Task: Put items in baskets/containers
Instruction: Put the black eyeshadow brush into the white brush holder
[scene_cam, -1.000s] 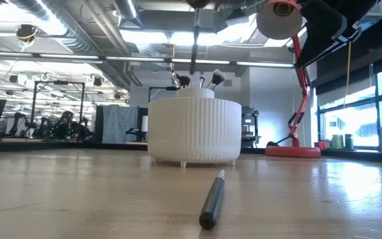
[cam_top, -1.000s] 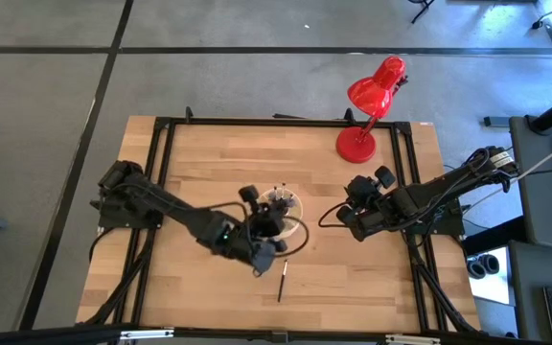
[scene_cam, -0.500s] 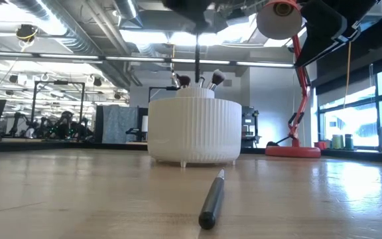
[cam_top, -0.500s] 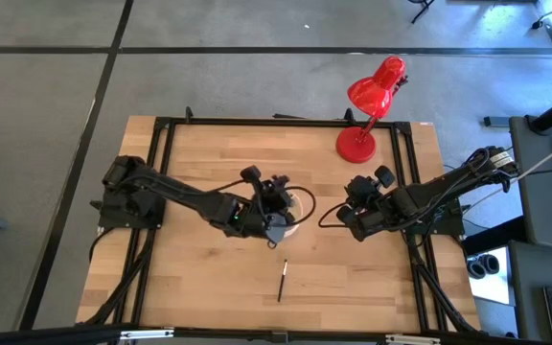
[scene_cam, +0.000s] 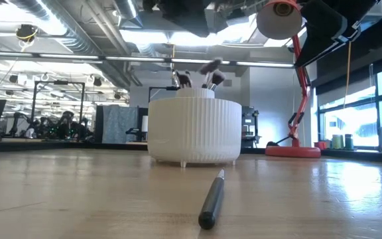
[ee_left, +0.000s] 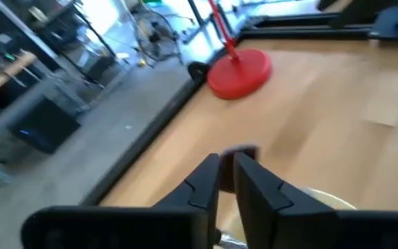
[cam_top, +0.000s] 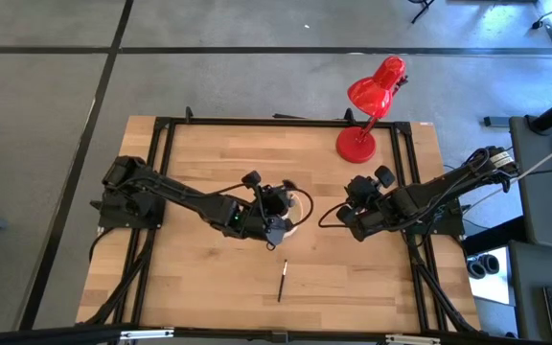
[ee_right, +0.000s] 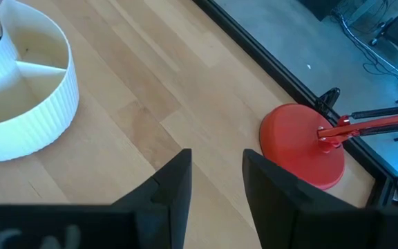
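The cream ribbed cup (scene_cam: 194, 129) stands mid-table, partly under my left arm in the high view (cam_top: 300, 205). Several brushes (scene_cam: 186, 80) stand in it, heads up. One brush (scene_cam: 211, 66) leans higher than the others, blurred. One dark brush (cam_top: 282, 281) lies flat on the wood near the front edge and also shows in the low view (scene_cam: 212, 199). My left gripper (ee_left: 226, 162) hovers over the cup, its fingers a narrow gap apart and empty. My right gripper (ee_right: 216, 162) is open and empty to the right of the cup (cam_top: 345, 218).
The red desk lamp's base (cam_top: 356, 145) stands at the far right of the table, its head hanging beyond the far edge. Black frame rails run along the table's sides. Bare wood lies around the lone brush near the front.
A brush hung upright below my left gripper, with its lower end above the cup. It no longer hangs from the gripper. It has dropped and now leans among the other brushes in the cup. My left arm has moved a little toward the table's far side.
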You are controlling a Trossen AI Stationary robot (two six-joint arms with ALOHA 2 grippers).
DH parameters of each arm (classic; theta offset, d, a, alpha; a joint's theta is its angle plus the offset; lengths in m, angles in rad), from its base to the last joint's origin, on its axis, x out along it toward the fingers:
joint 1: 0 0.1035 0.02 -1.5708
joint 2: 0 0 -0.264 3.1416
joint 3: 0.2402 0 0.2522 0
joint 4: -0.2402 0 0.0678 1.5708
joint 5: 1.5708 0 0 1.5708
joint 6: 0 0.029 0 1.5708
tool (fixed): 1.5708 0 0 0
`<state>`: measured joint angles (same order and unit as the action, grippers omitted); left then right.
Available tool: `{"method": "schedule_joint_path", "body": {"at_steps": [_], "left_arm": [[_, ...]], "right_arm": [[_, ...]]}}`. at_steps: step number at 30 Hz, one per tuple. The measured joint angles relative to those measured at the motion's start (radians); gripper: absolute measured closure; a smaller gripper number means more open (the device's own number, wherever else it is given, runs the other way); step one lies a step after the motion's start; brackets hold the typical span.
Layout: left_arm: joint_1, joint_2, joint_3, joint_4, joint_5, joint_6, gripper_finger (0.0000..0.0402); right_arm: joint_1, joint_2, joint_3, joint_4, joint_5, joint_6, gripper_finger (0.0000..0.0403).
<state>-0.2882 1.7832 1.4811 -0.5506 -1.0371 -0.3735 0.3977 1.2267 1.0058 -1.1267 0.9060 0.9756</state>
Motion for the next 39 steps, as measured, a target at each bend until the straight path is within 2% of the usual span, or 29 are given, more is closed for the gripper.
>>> {"method": "schedule_joint_path", "body": {"at_steps": [6, 10, 12, 14, 17, 20, 25, 29, 34, 39], "left_arm": [[-0.004, 0.0, 0.0, -0.027, 0.154, -0.111, 0.0314], [-0.046, 0.004, 0.013, 0.009, 0.494, -0.251, 0.0293], [-0.079, 0.037, 0.016, 0.073, 0.625, -0.331, 0.0291], [-0.11, 0.075, 0.013, 0.083, 0.707, -0.413, 0.0294], [-0.127, 0.125, 0.025, 0.071, 0.765, -0.622, 0.0298], [-0.121, 0.18, 0.025, 0.037, 0.876, -0.801, 0.0299], [-0.099, 0.235, 0.024, 0.037, 0.902, -0.886, 0.0299], [-0.076, 0.253, 0.024, 0.033, 0.903, -0.859, 0.0299], [-0.067, 0.269, 0.026, 0.034, 0.824, -0.835, 0.0299], [-0.078, 0.327, 0.025, 0.066, 0.827, -0.82, 0.0299]], "right_arm": [[0.0, 0.0, 0.0, 0.0, -0.03, -0.012, 0.0273], [0.0, 0.0, 0.0, -0.001, -0.07, -0.016, 0.0273], [0.0, 0.0, 0.0, -0.004, -0.07, -0.019, 0.0273], [0.0, 0.0, 0.0, -0.005, -0.071, -0.019, 0.0273], [0.0, 0.0, 0.0, -0.011, -0.08, -0.018, 0.0273], [0.0, 0.0, 0.0, -0.011, -0.121, -0.017, 0.0273], [0.001, 0.0, 0.0, -0.013, -0.131, -0.024, 0.0273], [0.001, 0.0, 0.0, -0.02, -0.113, -0.045, 0.0273], [0.001, 0.0, 0.0, -0.04, -0.092, -0.044, 0.0273], [0.001, 0.0, 0.0, -0.054, -0.088, -0.043, 0.0273]]}}
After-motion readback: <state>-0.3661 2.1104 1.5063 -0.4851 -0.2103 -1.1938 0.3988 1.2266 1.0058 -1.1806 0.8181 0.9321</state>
